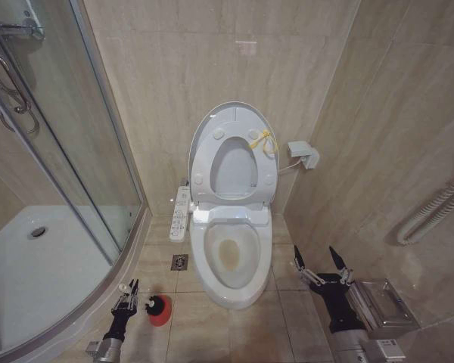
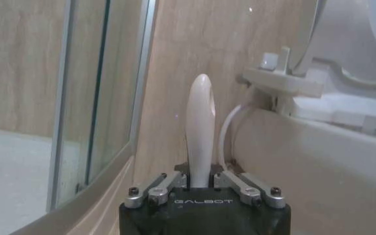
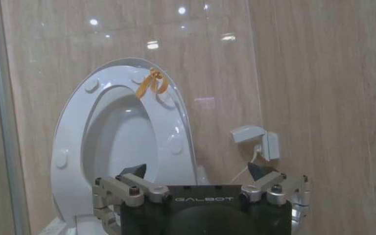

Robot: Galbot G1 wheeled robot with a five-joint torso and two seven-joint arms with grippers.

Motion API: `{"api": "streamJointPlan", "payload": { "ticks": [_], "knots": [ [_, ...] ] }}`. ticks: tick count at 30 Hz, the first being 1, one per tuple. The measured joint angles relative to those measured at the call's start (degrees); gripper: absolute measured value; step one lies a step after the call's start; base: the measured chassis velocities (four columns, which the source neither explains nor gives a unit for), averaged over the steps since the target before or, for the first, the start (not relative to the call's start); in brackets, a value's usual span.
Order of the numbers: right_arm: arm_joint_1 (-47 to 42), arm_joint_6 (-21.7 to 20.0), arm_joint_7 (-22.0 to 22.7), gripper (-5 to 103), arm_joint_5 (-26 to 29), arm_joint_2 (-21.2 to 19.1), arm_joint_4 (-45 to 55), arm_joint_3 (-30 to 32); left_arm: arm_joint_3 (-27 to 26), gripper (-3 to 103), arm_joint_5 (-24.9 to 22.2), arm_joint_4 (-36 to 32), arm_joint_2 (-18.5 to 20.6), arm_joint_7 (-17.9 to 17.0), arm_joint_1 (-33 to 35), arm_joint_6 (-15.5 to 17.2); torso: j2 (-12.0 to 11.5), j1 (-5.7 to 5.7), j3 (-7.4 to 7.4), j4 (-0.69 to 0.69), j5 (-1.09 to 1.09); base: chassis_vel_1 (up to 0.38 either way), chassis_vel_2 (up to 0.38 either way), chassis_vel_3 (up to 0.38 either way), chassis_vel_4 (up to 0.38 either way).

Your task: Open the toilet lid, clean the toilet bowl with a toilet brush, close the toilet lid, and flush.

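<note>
with the toilet lid (image 1: 228, 125) already up against the wall, this looks like the brush-returning step; left end effector (image 1: 126, 290) is clamped on the white handle of the toilet brush (image 2: 199, 128), low by the red holder (image 1: 160, 311), toilet bowl (image 1: 231, 253) off to its right; next it likely needs a lowering into the holder and a release; right end effector (image 1: 321, 265) hangs wide open, empty, beside the bowl

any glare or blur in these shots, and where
Right wrist view: bright round light spots glare off the glossy wall tiles above the raised toilet lid. Left wrist view: soft overall, with the brush handle in the left tool sharper than the toilet behind it. Head view: even light, with straight wall lines bowed toward the edges.
</note>
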Motion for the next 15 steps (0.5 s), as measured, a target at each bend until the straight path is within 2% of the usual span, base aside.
{"api": "streamJointPlan", "payload": {
  "ticks": [7, 15],
  "knots": [
    [0.00, 0.00, 0.00, 100, 0.00, 0.00, 0.00, 0.00, 0.71, 18, 2.00, 3.82, 0.34, 0.39, -1.56, -0.04, 0.00, 0.00, 0.00, 0.00, 0.00, 0.000, 0.000, 0.000, 0.000],
    [0.00, 0.00, 0.00, 100, 0.00, 0.00, 0.00, 0.00, 1.03, 18, 7.66, 8.58, 0.56, 0.06, -2.94, -0.20, 0.00, 0.00, 0.00, 0.00, 0.01, 0.000, 0.000, 0.000, 0.000]
  ]
}}
